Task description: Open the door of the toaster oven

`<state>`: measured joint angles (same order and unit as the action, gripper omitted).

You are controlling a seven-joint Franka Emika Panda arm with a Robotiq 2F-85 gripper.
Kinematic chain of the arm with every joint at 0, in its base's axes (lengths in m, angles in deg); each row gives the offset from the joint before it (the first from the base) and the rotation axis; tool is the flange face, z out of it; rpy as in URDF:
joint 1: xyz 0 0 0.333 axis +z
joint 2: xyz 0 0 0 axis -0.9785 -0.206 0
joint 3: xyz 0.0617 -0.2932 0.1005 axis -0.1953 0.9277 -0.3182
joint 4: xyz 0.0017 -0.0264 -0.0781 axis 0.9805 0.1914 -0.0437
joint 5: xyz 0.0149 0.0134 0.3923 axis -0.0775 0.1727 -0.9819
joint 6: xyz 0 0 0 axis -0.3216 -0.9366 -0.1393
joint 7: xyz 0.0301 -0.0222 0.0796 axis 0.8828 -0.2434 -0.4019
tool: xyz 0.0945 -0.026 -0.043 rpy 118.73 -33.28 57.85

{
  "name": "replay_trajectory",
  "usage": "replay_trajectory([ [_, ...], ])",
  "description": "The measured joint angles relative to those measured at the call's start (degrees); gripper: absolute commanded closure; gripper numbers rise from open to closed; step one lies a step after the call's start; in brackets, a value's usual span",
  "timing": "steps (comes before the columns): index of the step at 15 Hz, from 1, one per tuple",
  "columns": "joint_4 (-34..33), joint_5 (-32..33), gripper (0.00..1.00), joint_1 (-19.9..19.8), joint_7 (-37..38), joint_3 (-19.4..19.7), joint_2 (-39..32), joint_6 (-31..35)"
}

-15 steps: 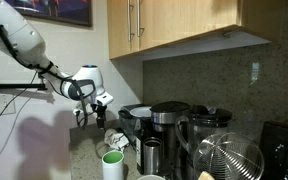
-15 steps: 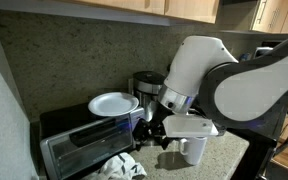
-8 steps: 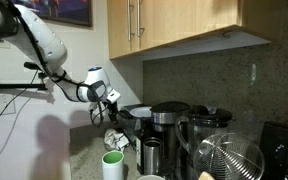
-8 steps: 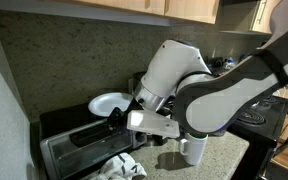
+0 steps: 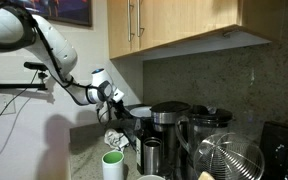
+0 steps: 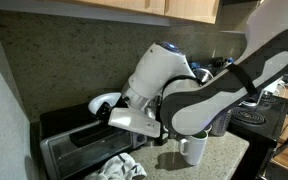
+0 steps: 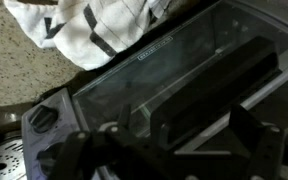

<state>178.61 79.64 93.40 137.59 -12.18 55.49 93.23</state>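
Since the door [image 7: 154,75] looks fully shut, nothing is done yet: gripper [image 7: 164,150] hovers right at it, jaws apart, empty; toaster oven [image 6: 64,125] sits behind striped towel [image 6: 119,168]. Grasp, pull remain.

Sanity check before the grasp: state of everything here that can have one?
door of the toaster oven, shut
gripper, open, near the door, holding nothing
cabinet doors, shut
plate, flat on the toaster oven
towel, crumpled
green cup, upright
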Motion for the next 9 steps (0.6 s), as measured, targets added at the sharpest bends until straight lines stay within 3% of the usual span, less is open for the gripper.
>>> replay_trajectory([
  [9, 0.39, 3.53, 0.0, 3.25, 4.8, 4.65, -2.68, 0.18],
])
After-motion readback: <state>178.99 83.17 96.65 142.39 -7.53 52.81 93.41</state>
